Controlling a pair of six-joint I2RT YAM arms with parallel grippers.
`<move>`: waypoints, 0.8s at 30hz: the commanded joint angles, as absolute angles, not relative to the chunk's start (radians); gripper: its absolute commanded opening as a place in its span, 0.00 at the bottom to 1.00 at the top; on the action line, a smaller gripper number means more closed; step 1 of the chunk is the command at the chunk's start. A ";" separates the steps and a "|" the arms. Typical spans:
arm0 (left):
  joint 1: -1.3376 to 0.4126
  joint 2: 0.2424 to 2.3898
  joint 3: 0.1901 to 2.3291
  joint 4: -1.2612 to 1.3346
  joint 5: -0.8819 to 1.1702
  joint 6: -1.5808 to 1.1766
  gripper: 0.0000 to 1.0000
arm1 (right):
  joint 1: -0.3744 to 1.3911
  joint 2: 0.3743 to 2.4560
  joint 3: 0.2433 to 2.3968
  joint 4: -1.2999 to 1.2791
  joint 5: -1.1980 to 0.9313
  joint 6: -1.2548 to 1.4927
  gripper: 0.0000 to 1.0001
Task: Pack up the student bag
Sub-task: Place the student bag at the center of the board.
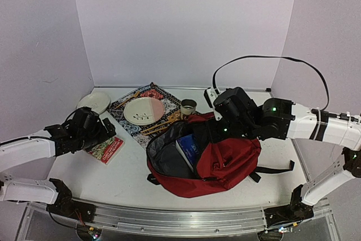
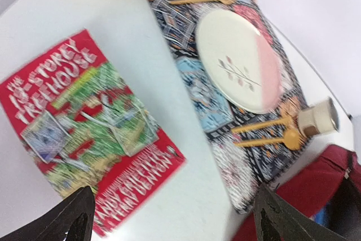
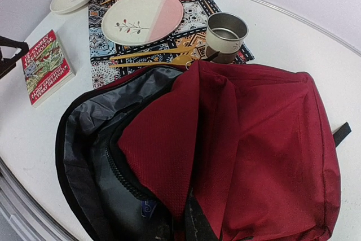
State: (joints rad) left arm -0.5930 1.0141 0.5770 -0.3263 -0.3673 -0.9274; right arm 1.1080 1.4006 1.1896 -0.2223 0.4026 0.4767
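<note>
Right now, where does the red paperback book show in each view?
Top external: red paperback book mid-left, left of the dark-red fabric backpack.
Left wrist: book fills the left half.
Right wrist: book at the left edge.
Shared landmark: round white-and-pink ceramic plate.

Overhead, wrist close-ups; shared student bag [image 1: 231, 162]

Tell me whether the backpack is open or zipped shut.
Open: the student bag gapes, grey lining and a blue item showing inside.
</note>
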 commanded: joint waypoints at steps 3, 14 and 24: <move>-0.324 1.106 0.699 -0.376 -0.196 -0.740 0.99 | 1.106 1.434 1.195 -0.230 0.291 0.497 0.10; -0.045 1.410 0.894 -0.399 0.076 -0.542 1.00 | 1.152 1.572 1.247 -0.144 0.168 0.471 0.22; 0.068 1.627 0.980 -0.440 0.160 -0.485 0.99 | 1.202 1.665 1.259 -0.084 0.096 0.477 0.53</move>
